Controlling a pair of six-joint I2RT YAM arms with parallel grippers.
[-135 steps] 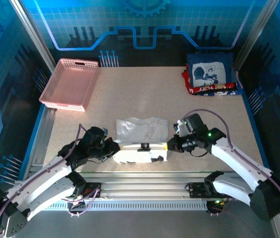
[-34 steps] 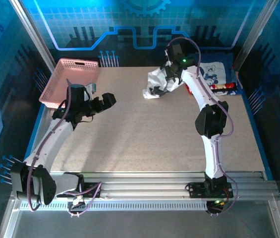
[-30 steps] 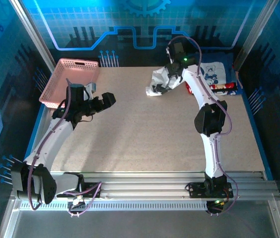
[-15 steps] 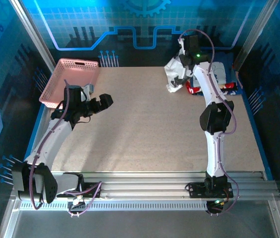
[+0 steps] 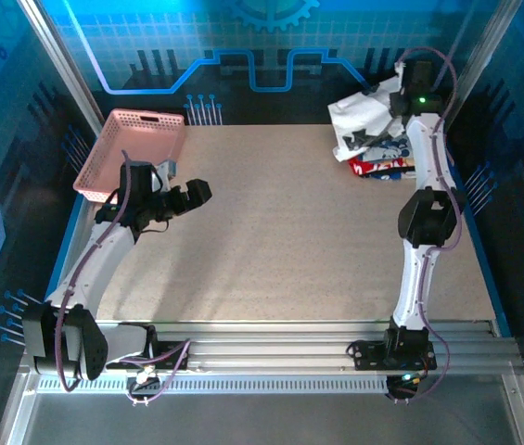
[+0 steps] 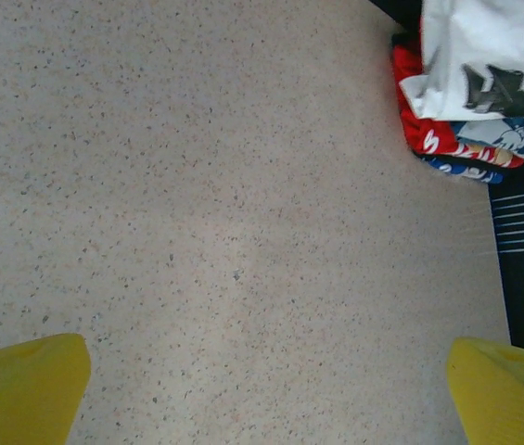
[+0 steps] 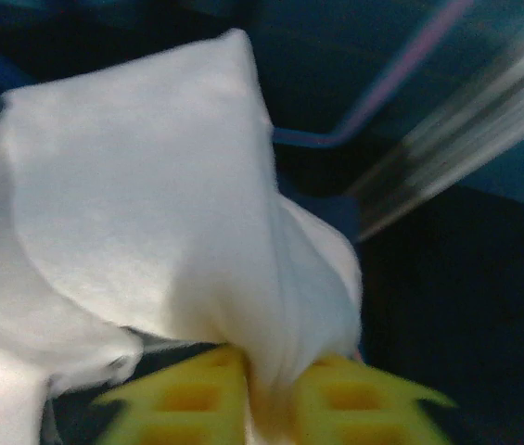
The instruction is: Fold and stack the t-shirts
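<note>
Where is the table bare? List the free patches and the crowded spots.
Bare: the whole middle and near stretch of the table, between the left gripper and the right arm. Crowded: the far right corner, where the white shirt hangs over the shirt stack; the far left corner holds the pink basket.

— Where does the overhead sit?
— Above and behind the near edge, far off, looking down; I see the whole bench [image 5: 280, 241]. My left wrist view hangs lower, facing the far right corner (both catch the t-shirt stack [image 6: 452, 139] there). The right wrist view is hard against the white t-shirt [image 7: 141, 176], looking beyond that corner.
</note>
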